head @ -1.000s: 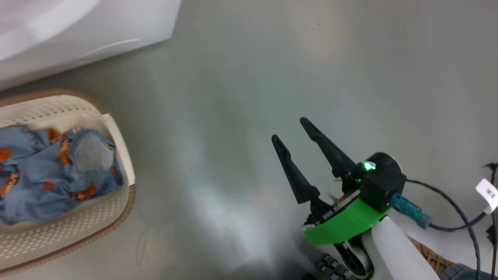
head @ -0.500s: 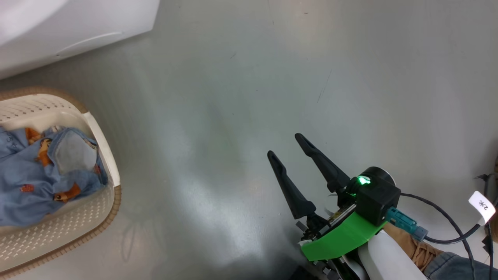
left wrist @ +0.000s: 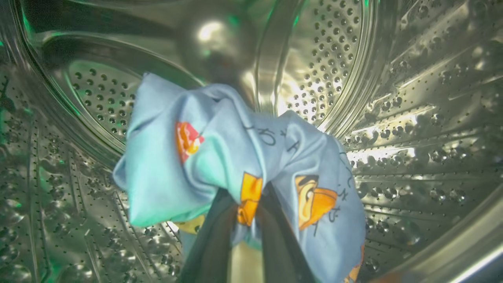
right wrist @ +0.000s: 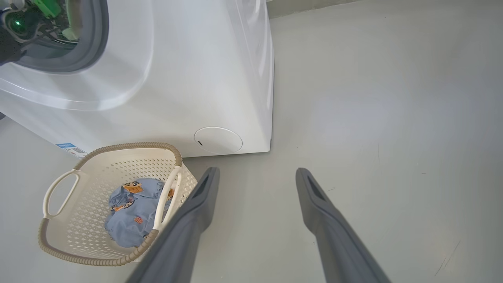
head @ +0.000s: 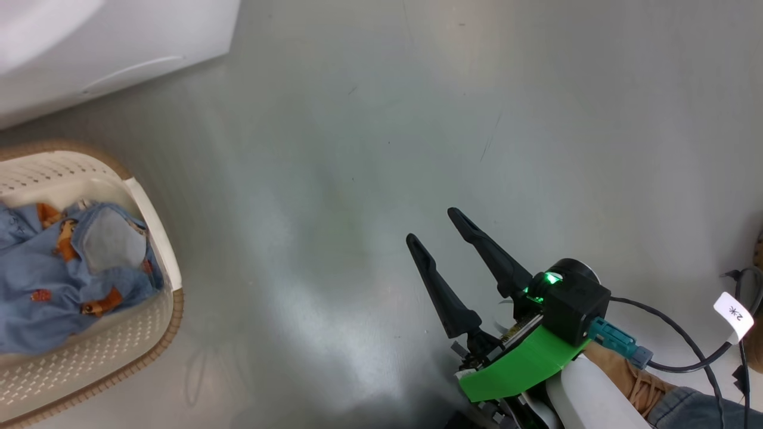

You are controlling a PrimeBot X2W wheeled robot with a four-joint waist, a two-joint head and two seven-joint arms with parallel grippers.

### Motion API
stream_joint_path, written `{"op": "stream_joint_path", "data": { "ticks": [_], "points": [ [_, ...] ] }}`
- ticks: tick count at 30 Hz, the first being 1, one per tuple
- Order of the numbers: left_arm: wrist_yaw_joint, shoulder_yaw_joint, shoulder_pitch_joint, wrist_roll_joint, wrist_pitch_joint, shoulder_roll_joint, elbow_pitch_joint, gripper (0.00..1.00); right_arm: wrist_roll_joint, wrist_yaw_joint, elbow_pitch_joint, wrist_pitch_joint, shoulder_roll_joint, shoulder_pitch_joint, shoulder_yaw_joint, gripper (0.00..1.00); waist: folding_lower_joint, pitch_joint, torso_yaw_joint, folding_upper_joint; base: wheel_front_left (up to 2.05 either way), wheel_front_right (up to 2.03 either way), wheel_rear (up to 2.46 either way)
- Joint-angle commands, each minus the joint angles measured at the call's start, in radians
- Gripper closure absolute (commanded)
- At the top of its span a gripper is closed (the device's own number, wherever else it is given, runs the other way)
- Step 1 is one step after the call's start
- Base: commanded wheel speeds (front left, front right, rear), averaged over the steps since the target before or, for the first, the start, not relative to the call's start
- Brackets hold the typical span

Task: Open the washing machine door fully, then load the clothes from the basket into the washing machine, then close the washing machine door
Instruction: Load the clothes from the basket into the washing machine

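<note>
Pinching a blue cartoon-print garment (left wrist: 220, 157), the left gripper (left wrist: 245, 214) sits inside the washing machine (right wrist: 196, 78) drum (left wrist: 393, 118). The right gripper (head: 432, 226) hangs wide open and empty over the floor (head: 417, 119). More clothes (head: 53, 286) lie in the basket (head: 149, 333), and a cable tag (head: 733, 313) shows a "2".

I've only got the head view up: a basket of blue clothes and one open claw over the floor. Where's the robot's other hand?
Observer: The left gripper is inside the steel drum of the washing machine; its wrist view looks at perforated metal all round.
Operator: Is it carrying anything?
Observer: Yes, its fingers are shut on a light blue garment with orange cartoon prints, not yet let go.
Operator: How did it get in there?
Observer: Through the front opening: the right wrist view shows the left arm, green light on, reaching inside the grey rubber seal.
</note>
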Motion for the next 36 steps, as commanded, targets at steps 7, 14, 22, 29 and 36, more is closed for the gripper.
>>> {"op": "stream_joint_path", "data": {
  "ticks": [7, 14, 22, 29, 36],
  "points": [
    [-0.006, -0.03, -0.029, 0.019, -0.005, 0.045, 0.131, 0.5, 0.016, 0.003, -0.001, -0.005, 0.001, 0.063, 0.03, 0.0, 0.0, -0.051, -0.008, 0.0, 0.0, 0.0, 0.0],
    [0.005, -0.062, -0.079, 0.032, -0.005, 0.028, 0.204, 0.0, 0.019, 0.003, 0.013, -0.005, 0.001, 0.078, 0.026, 0.0, 0.0, -0.083, -0.008, 0.0, 0.0, 0.0, 0.0],
    [0.007, -0.081, -0.059, 0.02, -0.005, -0.013, 0.248, 0.0, 0.021, 0.003, 0.036, -0.005, 0.001, 0.087, 0.016, 0.0, 0.0, -0.128, 0.017, 0.0, 0.0, 0.0, 0.0],
    [0.016, -0.085, -0.026, 0.0, -0.005, -0.057, 0.298, 0.0, 0.012, 0.003, 0.062, -0.005, 0.001, 0.088, 0.004, 0.0, 0.0, -0.183, 0.051, 0.0, 0.0, 0.0, 0.0],
    [0.032, -0.065, 0.077, -0.04, -0.005, -0.13, 0.274, 0.0, -0.016, 0.003, 0.086, -0.005, 0.001, 0.083, -0.027, 0.0, 0.0, -0.26, 0.101, 0.0, 0.0, 0.0, 0.0]
  ]
}}
